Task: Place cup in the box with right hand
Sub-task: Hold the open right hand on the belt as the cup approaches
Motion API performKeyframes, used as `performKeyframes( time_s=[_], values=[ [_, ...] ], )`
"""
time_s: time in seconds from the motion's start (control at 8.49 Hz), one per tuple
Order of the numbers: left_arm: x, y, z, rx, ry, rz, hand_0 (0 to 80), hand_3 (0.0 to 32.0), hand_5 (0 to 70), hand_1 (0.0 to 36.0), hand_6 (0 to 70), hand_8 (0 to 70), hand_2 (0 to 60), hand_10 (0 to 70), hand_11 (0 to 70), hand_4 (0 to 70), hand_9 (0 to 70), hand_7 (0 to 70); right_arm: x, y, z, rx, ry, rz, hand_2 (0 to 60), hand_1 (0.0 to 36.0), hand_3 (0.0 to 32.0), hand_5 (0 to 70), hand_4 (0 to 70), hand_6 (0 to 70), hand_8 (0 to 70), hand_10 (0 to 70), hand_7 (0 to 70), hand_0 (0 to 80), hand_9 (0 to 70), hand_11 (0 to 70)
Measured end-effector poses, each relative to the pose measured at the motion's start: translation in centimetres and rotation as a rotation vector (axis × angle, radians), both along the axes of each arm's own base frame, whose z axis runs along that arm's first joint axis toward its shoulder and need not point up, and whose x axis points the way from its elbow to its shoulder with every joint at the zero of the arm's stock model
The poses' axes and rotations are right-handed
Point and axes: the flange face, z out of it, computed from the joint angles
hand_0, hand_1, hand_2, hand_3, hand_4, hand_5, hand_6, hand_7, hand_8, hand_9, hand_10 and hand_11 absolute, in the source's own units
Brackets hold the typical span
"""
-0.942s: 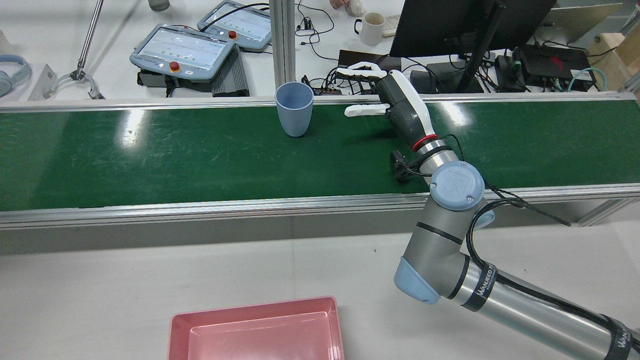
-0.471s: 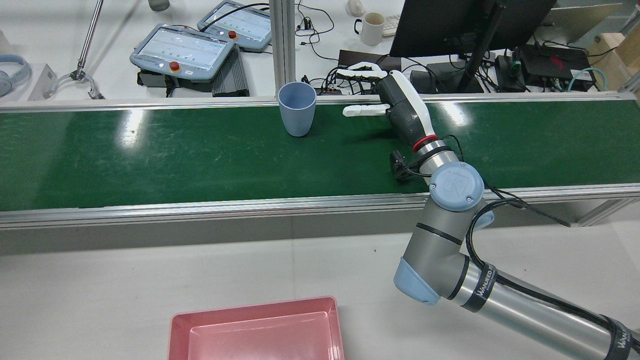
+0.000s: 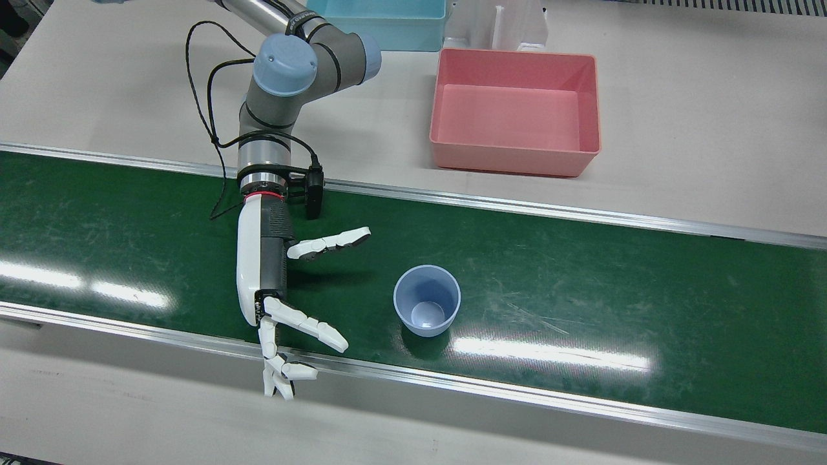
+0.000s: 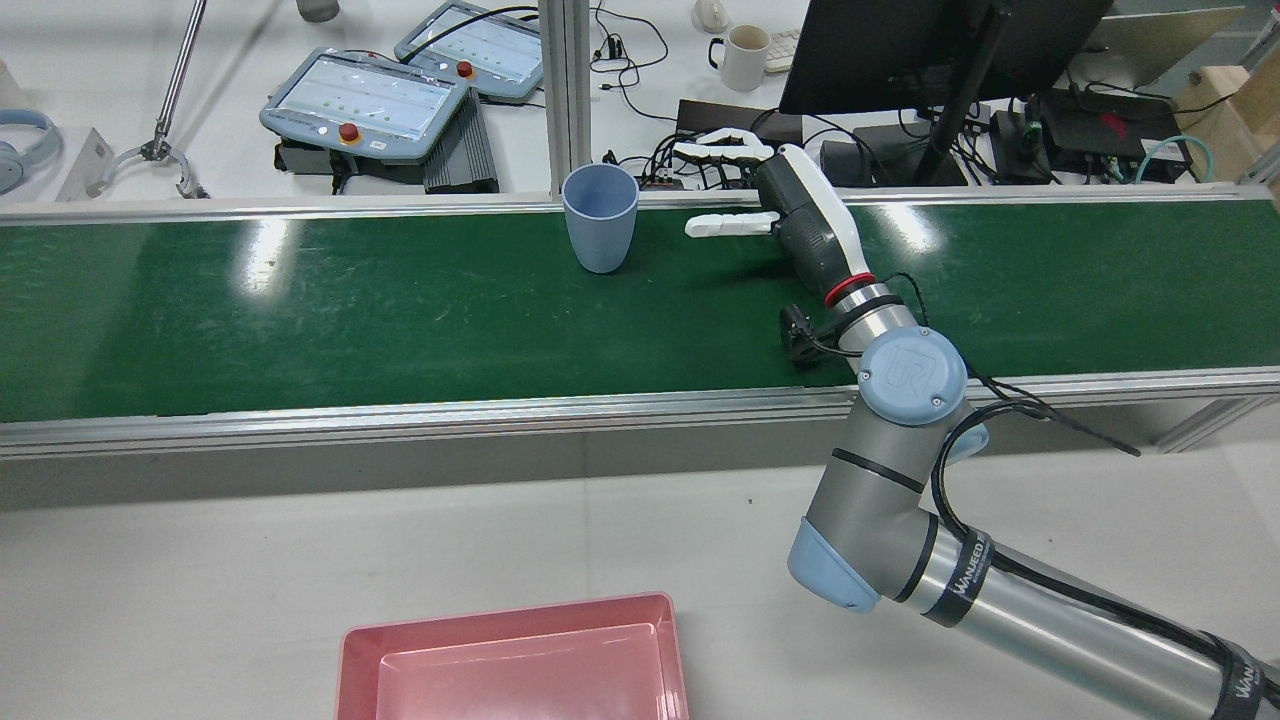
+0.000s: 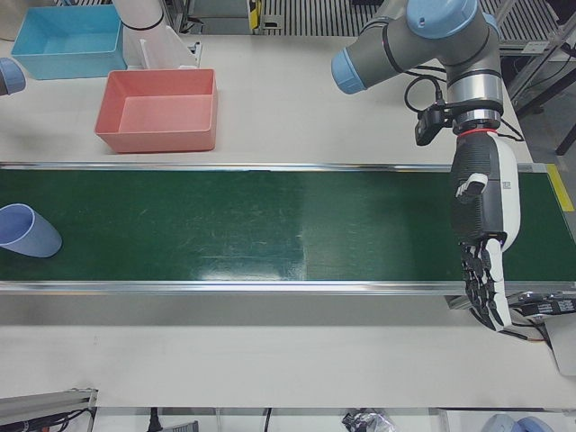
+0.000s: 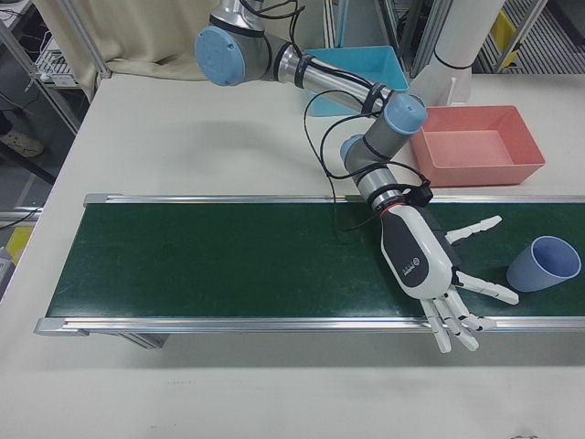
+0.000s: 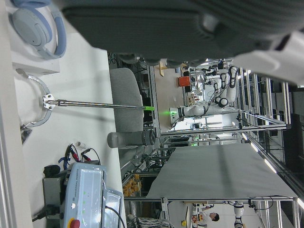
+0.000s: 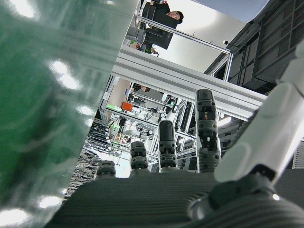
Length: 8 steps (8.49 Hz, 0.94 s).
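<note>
A light blue cup (image 3: pixel 426 310) stands upright and empty on the green belt (image 3: pixel 614 271), near its operator-side rail. My right hand (image 3: pixel 271 278) lies low over the belt, a short gap from the cup, open with its fingers spread and its thumb toward the cup. The rear view shows the same cup (image 4: pixel 600 232) left of that hand (image 4: pixel 790 215). The pink box (image 3: pixel 510 158) sits empty on the white table beside the belt. My left hand (image 5: pixel 486 252) hangs open over the far end of the belt, holding nothing.
A blue bin (image 3: pixel 381 26) stands behind the pink box. Aluminium rails (image 3: pixel 517 206) edge the belt on both sides. Beyond the belt are teach pendants (image 4: pixel 370 100), a mug (image 4: pixel 745 55), a monitor and cables.
The cup has slid a little along the belt toward my right hand. The right hand has stayed almost where it was, still open.
</note>
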Motion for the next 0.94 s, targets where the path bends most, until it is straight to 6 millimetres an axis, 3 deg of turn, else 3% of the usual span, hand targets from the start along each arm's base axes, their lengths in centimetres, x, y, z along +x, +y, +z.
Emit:
performKeyframes(
  time_s=[0.94],
  values=[
    [-0.02,0.0,0.0,0.0,0.0,0.0,0.0,0.0,0.0,0.0,0.0,0.0,0.0,0.0,0.0,0.0,0.0,0.0,0.14,0.02,0.07,-0.013,0.01,0.012,2.8,10.2,8.2,2.0,38.3,6.7,7.5,0.0,44.2,47.6,15.6,0.2]
  ],
)
